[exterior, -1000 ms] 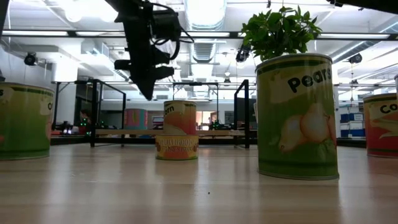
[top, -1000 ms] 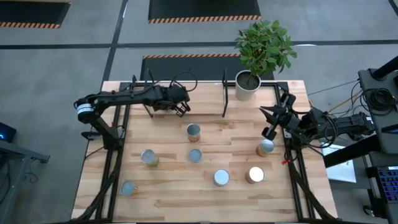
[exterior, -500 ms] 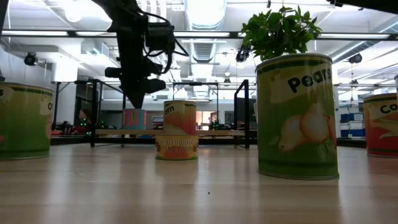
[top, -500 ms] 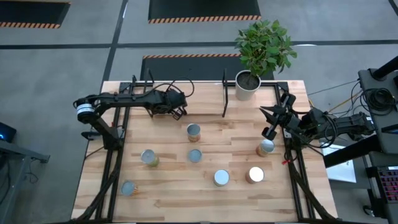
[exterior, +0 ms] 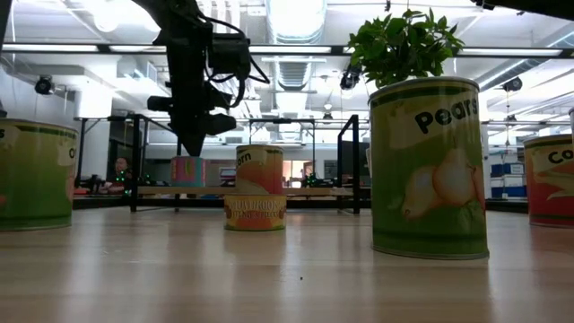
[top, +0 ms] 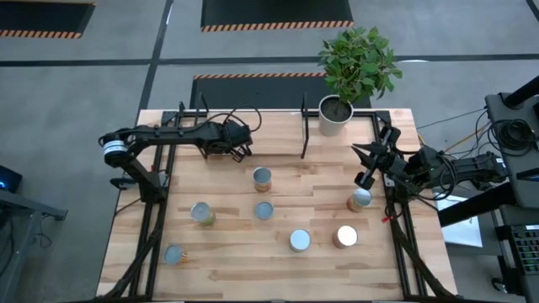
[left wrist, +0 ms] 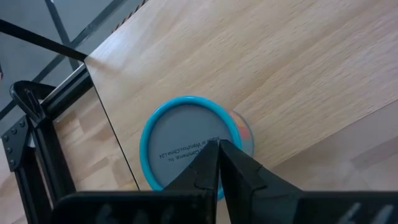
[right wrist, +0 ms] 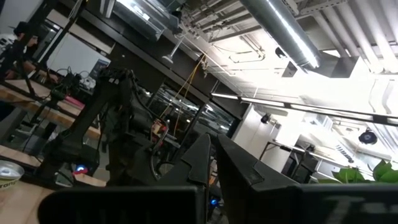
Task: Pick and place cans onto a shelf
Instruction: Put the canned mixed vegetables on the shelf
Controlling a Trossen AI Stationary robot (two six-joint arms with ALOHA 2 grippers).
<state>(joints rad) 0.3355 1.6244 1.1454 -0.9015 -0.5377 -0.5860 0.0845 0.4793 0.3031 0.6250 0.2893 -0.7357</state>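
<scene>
Blue-rimmed can (left wrist: pixel 186 146) sits on the shelf (top: pixel 189 143) at ten o'clock; left gripper (top: pixel 244 149) closed, empty, should lift straight clear.

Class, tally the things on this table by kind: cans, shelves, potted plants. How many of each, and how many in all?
Cans: 8, counting one on the shelf
Shelf: 1
Potted plant: 1
Total: 10
</scene>
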